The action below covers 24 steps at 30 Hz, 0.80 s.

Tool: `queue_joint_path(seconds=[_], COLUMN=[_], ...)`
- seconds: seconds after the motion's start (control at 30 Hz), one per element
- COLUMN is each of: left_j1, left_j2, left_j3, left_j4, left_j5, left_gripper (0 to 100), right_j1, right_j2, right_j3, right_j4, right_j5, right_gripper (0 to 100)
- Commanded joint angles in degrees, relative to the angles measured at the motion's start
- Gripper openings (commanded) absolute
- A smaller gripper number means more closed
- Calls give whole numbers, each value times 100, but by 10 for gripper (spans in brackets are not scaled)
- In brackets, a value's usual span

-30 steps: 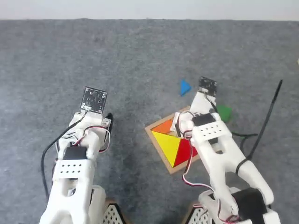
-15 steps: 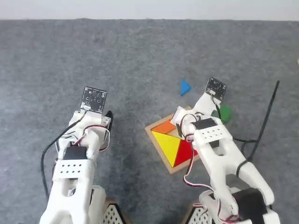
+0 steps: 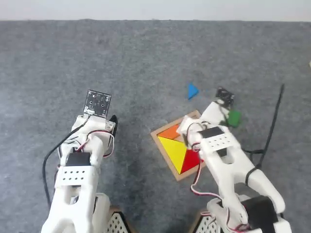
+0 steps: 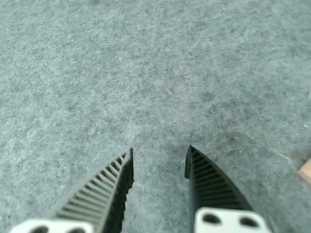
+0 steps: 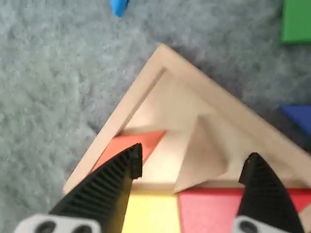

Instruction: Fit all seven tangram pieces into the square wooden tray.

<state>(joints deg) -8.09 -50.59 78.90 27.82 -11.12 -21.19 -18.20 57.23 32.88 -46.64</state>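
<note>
Bare mat point(image 4: 155, 73) between left jaws

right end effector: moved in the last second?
Yes. In the high view the right end effector has swung rightward, away from the blue triangle and toward the green piece.

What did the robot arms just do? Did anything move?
The right gripper swung sideways over the wooden tray, toward the green piece. It is open and holds nothing. The left gripper, the tray, the orange piece, yellow piece and red piece in it, and the blue triangle kept their places.
</note>
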Motion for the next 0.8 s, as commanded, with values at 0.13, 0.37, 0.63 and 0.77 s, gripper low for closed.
queue_joint_path(seconds=[0.13, 0.37, 0.63, 0.77], left_j1=[9, 26, 18, 35], left_j2=[9, 9, 9, 9], left_j3=[-31, -31, -31, -22], left_j4=[-114, -105, -105, -105], left_j5=[-44, -44, -44, -44], left_gripper=[174, 174, 174, 174], right_j1=[778, 945, 936, 1200], right_j2=[-400, -927, -1947, -1499], right_j3=[-44, -176, -1160, -1363], right_j4=[-92, 180, 2387, 2554], right_j5=[2303, 4185, 6048, 7156], right_gripper=[321, 321, 232, 114])
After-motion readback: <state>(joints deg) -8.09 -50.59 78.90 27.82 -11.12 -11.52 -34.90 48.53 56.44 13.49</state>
